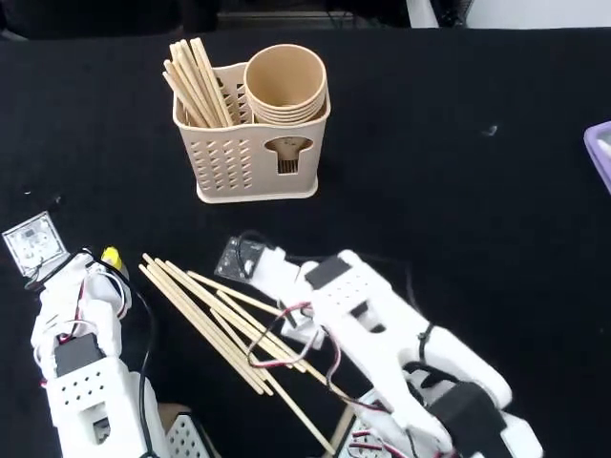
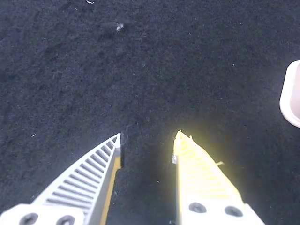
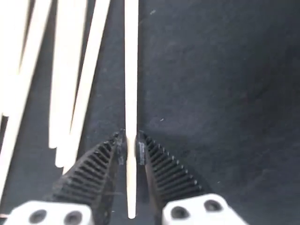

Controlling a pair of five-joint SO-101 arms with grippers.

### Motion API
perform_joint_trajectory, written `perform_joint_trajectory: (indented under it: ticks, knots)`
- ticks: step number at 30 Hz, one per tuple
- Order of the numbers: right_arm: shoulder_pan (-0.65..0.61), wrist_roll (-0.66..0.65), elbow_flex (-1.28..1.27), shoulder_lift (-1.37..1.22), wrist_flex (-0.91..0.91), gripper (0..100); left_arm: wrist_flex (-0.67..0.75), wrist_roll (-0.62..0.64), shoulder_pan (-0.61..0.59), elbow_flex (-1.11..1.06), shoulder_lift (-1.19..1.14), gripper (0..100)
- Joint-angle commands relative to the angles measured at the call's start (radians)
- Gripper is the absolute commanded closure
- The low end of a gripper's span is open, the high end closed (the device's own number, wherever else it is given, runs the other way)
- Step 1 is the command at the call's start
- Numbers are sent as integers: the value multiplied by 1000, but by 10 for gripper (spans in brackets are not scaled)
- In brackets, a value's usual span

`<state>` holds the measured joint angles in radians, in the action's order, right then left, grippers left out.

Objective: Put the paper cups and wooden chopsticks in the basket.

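The beige basket [image 1: 250,157] stands at the back of the black table, holding stacked paper cups [image 1: 284,81] and several wooden chopsticks [image 1: 196,81]. More loose chopsticks [image 1: 205,320] lie fanned out near the front. My right gripper [image 3: 131,137] is shut on one chopstick [image 3: 131,70], with the others [image 3: 70,75] lying beside it. In the high view this gripper [image 1: 274,317] sits low over the loose pile. My left gripper [image 2: 147,138] is open over bare black cloth, and in the high view it [image 1: 97,260] hangs left of the pile.
A purple object [image 1: 600,148] pokes in at the table's right edge. A pale rounded object [image 2: 291,93] shows at the edge of the left wrist view. Open black table lies between the pile and the basket.
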<state>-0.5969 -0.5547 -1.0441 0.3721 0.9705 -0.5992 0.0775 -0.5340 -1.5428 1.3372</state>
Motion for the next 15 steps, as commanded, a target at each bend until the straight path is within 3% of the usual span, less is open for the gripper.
perform_joint_trajectory:
  ticks: [1, 5, 15]
  knots:
    - [-18, 9, -18, 53, 11, 956, 20, -8, 5, 10, 12, 812]
    - [-46, 8, 7, 62, 72, 802, 20, -8, 5, 10, 12, 812]
    - [-267, 97, 42, 53, 23, 846, 20, -8, 5, 8, 12, 812]
